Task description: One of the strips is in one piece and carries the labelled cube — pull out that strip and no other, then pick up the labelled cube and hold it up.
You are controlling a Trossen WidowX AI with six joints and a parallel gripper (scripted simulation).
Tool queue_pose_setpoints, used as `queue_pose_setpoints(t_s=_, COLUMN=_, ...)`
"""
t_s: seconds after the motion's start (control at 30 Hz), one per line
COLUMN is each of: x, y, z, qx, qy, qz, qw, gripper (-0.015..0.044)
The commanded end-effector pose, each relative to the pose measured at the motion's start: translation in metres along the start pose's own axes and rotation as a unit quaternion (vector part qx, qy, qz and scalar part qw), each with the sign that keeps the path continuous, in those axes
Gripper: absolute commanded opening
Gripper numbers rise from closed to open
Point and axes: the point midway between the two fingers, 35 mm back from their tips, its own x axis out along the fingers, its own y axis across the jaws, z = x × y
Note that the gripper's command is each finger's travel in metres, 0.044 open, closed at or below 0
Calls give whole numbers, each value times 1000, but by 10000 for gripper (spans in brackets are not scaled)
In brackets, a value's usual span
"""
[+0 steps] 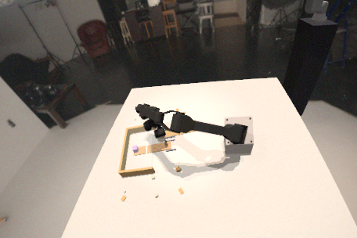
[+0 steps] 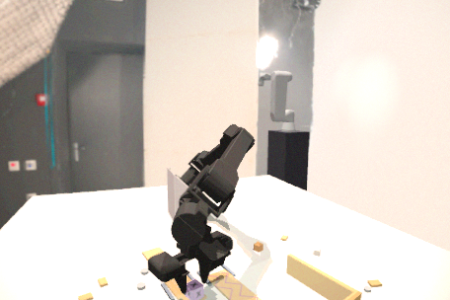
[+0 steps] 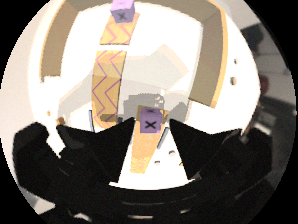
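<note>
My gripper (image 1: 153, 131) (image 2: 193, 284) (image 3: 152, 120) is partly open and low, its fingertips on either side of a purple cube marked with a dark X (image 2: 194, 289) (image 3: 150, 122). White gaps show beside the cube in the wrist view. The cube is at the far end of an orange strip (image 3: 144, 154) that runs back between the fingers; the arm hides much of it in the top view. The other strip, with a zigzag line (image 1: 158, 147) (image 2: 233, 286) (image 3: 106, 87), has a gap. Beyond the gap, its short piece (image 1: 139, 151) (image 3: 118, 32) carries another purple cube (image 1: 135, 149) (image 3: 122, 12).
A wooden wall (image 1: 124, 151) (image 2: 321, 277) (image 3: 214, 60) surrounds the zigzag strip's far end on three sides. Thin grey rods (image 3: 163, 138) stand beside the strips. A small orange-brown block (image 1: 178, 169) (image 2: 258, 247) and several small chips and pebbles lie around on the table.
</note>
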Motion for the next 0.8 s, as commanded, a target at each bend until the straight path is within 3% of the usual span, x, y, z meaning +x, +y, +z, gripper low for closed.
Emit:
queue_pose_setpoints(t_s=0.0, x=10, y=2, z=-2, qx=4, qy=1, qz=5, qw=1000, gripper=250)
queue_pose_setpoints(t_s=0.43, x=19, y=2, z=-3, qx=4, qy=1, qz=5, qw=1000, gripper=250)
queue_pose_setpoints(t_s=0.57, x=17, y=2, z=-2, qx=1, qy=1, qz=2, qw=1000, gripper=145)
queue_pose_setpoints(t_s=0.77, x=17, y=2, z=-2, qx=1, qy=1, qz=2, qw=1000, gripper=105)
